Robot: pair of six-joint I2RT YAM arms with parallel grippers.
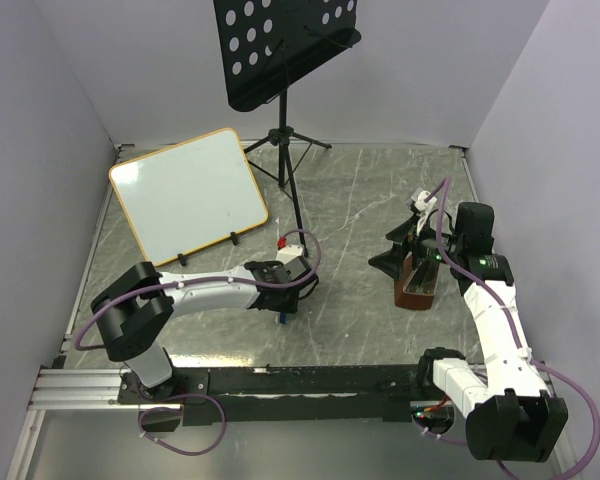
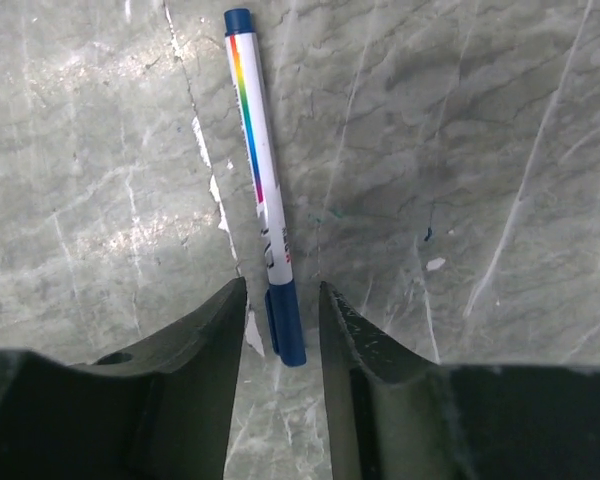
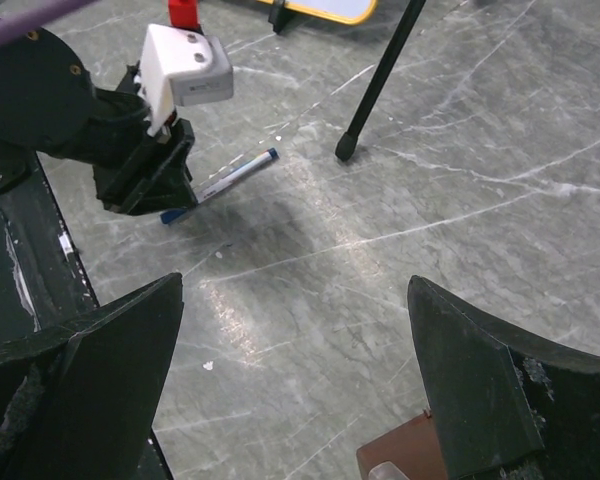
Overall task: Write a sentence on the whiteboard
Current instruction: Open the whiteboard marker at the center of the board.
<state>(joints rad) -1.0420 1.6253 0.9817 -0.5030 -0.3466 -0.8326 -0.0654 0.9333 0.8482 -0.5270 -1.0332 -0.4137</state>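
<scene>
The whiteboard (image 1: 190, 195) leans on small feet at the back left, and its face is blank; no blue lettering shows. A white marker (image 2: 263, 180) with a rainbow stripe and blue ends lies flat on the marble table. My left gripper (image 2: 280, 300) is open and low over it, with the marker's blue cap end between the fingertips and a gap on each side. In the top view this gripper (image 1: 283, 292) hides most of the marker (image 1: 282, 319). My right gripper (image 3: 295, 340) is open and empty, above the table at the right (image 1: 412, 240).
A black music stand (image 1: 285, 45) rises on a tripod (image 1: 290, 170) just right of the whiteboard; one leg (image 3: 380, 80) reaches toward the marker (image 3: 223, 183). A brown box (image 1: 420, 285) sits under my right gripper. Grey walls close in on three sides.
</scene>
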